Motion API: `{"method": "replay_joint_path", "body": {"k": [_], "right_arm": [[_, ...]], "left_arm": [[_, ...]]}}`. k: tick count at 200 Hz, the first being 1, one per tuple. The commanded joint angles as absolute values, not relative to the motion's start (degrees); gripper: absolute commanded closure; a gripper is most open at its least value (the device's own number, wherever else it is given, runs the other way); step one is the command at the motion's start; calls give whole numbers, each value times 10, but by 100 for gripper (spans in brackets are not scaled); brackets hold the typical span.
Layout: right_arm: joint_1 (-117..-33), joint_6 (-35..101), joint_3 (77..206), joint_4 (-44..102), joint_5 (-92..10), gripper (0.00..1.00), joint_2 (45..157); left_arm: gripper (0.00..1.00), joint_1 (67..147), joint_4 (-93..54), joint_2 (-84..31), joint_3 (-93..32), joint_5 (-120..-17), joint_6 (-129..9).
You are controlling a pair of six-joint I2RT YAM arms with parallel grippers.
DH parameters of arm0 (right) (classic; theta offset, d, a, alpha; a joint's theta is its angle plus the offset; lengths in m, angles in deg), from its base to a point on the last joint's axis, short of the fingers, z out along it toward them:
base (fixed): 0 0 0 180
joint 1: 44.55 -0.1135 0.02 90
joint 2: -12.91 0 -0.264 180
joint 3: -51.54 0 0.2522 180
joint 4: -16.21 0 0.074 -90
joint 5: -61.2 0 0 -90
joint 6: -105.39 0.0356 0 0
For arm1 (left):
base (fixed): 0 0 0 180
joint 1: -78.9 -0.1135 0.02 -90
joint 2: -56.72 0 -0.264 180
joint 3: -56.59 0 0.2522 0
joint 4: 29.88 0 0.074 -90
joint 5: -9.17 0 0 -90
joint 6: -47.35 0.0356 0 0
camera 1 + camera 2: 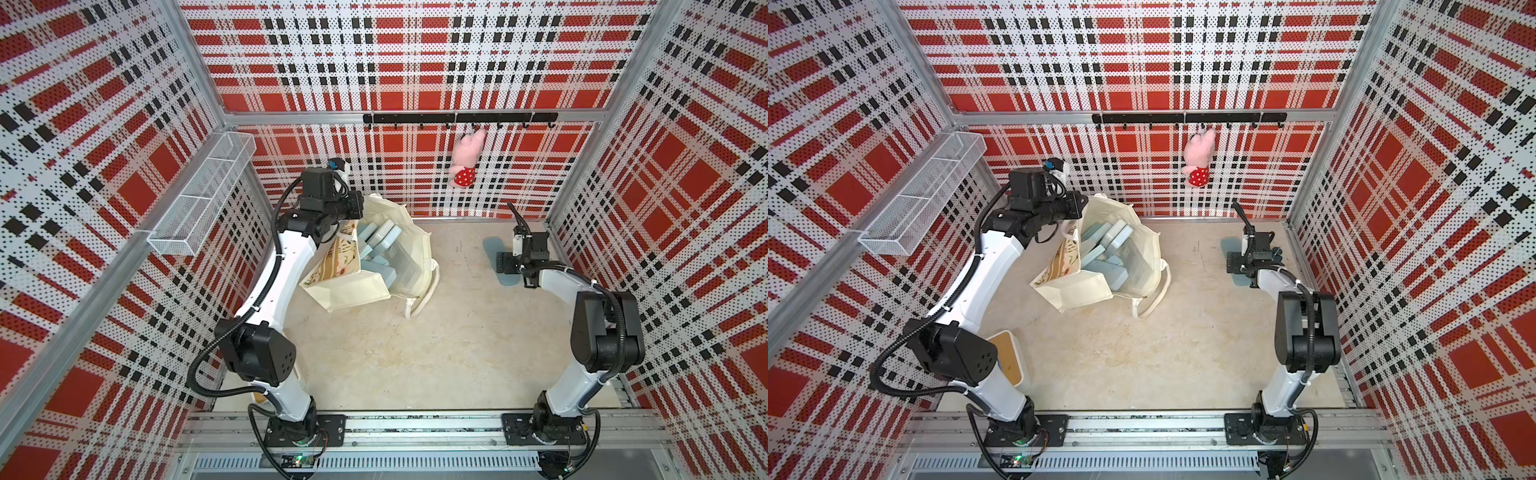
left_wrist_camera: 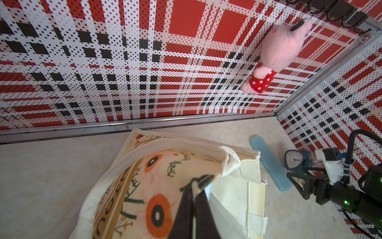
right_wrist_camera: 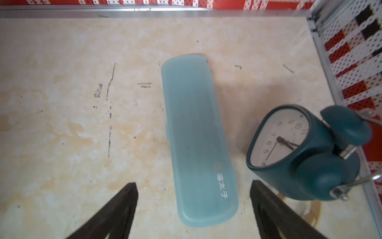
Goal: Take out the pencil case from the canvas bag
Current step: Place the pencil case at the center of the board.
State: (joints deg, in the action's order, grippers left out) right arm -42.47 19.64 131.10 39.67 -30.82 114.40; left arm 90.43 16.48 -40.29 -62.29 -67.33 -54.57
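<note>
R claw gapes, empty, over pencil case, half-hidden in both top views; L claw pinches canvas bag.

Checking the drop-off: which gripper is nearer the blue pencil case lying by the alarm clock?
Right. The right gripper hangs open just over the pencil case, its jaws either side of one end; the left gripper is far off, shut on the canvas bag at its rim.

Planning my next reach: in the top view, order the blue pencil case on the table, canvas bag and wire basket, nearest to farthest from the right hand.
1. Translucent blue plastic pencil case, beneath the right hand.
2. Cream flower-printed canvas bag, mid-table.
3. White wire mesh basket, left wall.
</note>
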Motion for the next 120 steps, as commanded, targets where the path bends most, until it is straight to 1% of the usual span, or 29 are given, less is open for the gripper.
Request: {"method": "replay_joint_path", "body": {"k": [1, 45, 88, 120], "right_arm": [[-415, 209, 1342, 464, -349, 9, 1172], [-415, 181, 1380, 500, -334, 0, 1215], [-415, 177, 1399, 518, -310, 0, 1244], [-416, 174, 1410, 529, -311, 0, 1263]], "left_arm": [[100, 904, 133, -370, -629, -671, -541], [100, 904, 131, -371, -628, -671, -541], [100, 904, 131, -371, -627, -671, -541], [100, 904, 131, -374, -631, -669, -542]]}}
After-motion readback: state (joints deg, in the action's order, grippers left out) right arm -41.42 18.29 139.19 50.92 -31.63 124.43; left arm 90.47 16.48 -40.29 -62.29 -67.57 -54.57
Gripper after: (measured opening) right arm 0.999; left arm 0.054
